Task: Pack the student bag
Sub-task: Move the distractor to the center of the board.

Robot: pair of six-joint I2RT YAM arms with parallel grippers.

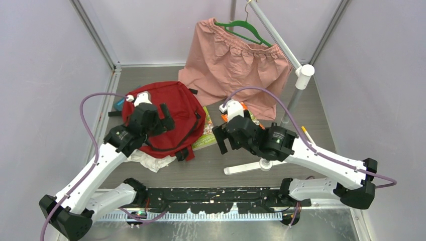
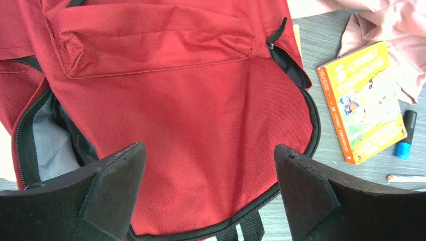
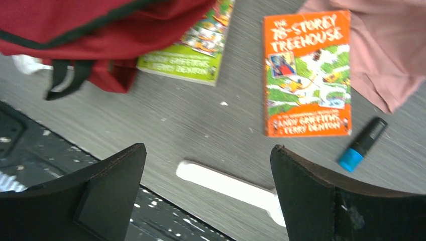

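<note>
Left fingers (image 2: 115, 186) stand wide apart, holding nothing, just above the red bag (image 2: 191, 100). The bag lies on the left side of the surface (image 3: 201, 120), its zip gaping to show grey lining (image 2: 50, 140). Right fingers (image 3: 113, 186), likewise spread and empty, hang over bare surface. Beyond them lie a green book (image 3: 196, 50) partly covered by the bag's edge, an orange book (image 3: 306, 75) and a marker (image 3: 362, 143).

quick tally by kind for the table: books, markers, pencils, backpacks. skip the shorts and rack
Books: 2 (orange book, green book partly under the bag)
Markers: 1 (black marker with a blue end)
Pencils: 1 (pencil, only partly in view)
Backpacks: 1 (red backpack)
Total: 5
</note>
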